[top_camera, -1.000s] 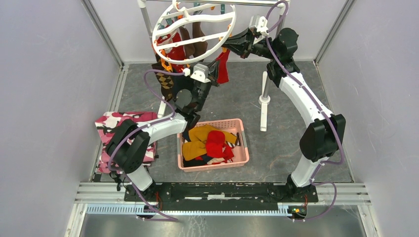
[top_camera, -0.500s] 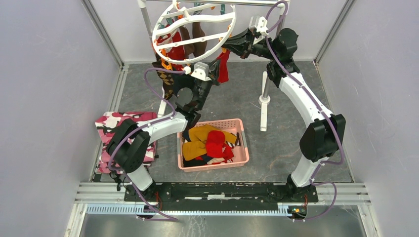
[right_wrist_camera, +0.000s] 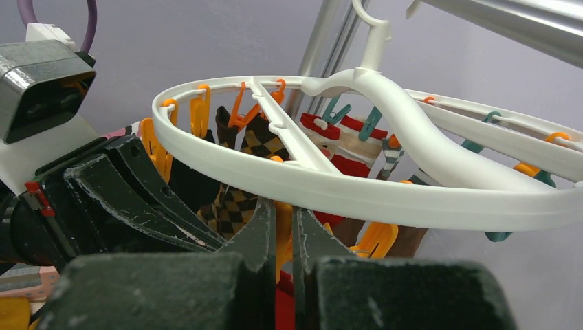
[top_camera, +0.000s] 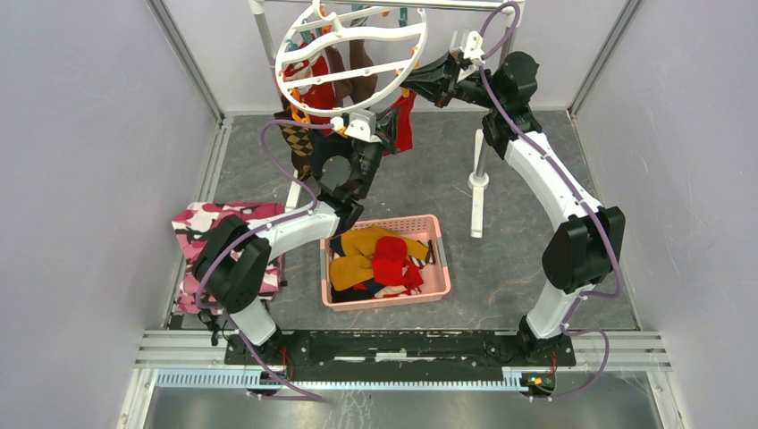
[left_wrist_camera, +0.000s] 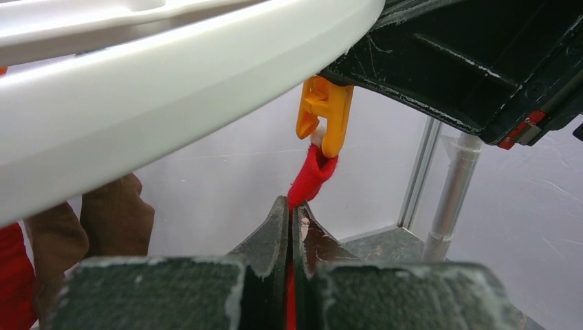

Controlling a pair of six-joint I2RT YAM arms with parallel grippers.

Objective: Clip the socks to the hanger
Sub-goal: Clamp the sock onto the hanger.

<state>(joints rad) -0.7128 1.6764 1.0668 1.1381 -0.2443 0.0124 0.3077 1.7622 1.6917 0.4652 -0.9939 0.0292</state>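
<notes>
You get little from above: left arm's wrist covers the grasp. Red sock cut off below left gripper, pincer clamped shut on it. Sock tip meets orange clip under hanger rim; clip's bite on cloth unclear. Right gripper pinched on that clip. Hanger hooked on rail at back, argyle sock, brown sock clipped; spare socks in pink basket.

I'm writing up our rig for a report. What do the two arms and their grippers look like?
Both arms, left arm and right arm, have white link shells with black joints and a purple cable running along them. The left gripper and right gripper have scuffed black wedge-shaped fingers.
</notes>
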